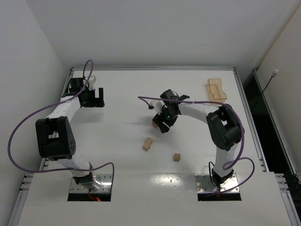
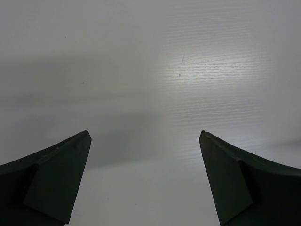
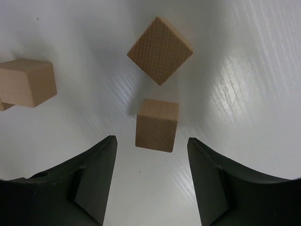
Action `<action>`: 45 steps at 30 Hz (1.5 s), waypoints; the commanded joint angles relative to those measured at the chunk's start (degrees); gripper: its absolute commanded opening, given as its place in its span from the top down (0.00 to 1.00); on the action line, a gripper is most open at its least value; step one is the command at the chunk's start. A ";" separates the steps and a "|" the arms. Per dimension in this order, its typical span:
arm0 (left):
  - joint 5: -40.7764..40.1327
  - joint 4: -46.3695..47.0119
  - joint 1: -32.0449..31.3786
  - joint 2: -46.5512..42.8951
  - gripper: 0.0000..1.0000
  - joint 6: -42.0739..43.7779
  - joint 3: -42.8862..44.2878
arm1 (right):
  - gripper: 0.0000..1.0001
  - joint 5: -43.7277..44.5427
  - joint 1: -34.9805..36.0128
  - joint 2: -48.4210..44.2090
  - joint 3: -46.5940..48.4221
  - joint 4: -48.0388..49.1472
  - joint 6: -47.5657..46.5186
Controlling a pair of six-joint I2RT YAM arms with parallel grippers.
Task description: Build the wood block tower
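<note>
Since the right pincer point(image 3: 151, 140) straddles a small light-brown wooden cube point(image 3: 156, 125) on the white bench point(image 3: 244, 94), jaws apart, not touching, it looks lined up to grab; left pincer point(image 2: 145, 133) hangs wide apart, far left.

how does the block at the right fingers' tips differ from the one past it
The near block sits squarely between the tips of the right fingers, untouched; the far block lies beyond, turned cornerwise. The far block's top shows crosshatched grain; the near block's faces look plain. Both are pale wooden cubes.
</note>
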 commanded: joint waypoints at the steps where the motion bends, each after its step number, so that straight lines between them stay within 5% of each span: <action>1: 0.62 1.31 0.85 0.15 0.00 -0.53 2.11 | 0.42 0.64 0.38 1.86 1.15 0.96 -0.83; 7: 0.09 1.31 0.85 0.15 0.00 -0.01 2.11 | 0.58 1.17 0.38 4.67 4.14 -0.54 -0.83; 11: 0.09 1.31 0.85 0.15 0.00 -0.01 2.11 | 0.89 0.37 0.38 4.06 4.14 -0.54 -1.44; 14: 0.09 1.31 0.85 0.15 0.00 -0.01 1.49 | 1.00 -0.24 0.38 2.83 4.14 -1.67 -2.31; 21: 0.62 1.31 0.85 0.15 0.00 -0.01 1.49 | 1.00 -2.09 -0.15 -3.05 4.93 -5.28 -11.36; 33: 1.15 1.31 0.85 0.15 0.00 -0.01 1.49 | 1.00 -13.33 -2.78 -5.62 9.58 -14.49 -47.03; 45: 1.15 1.31 0.85 0.15 0.00 -0.01 2.02 | 1.00 -12.37 -1.03 2.73 17.57 -16.01 -51.37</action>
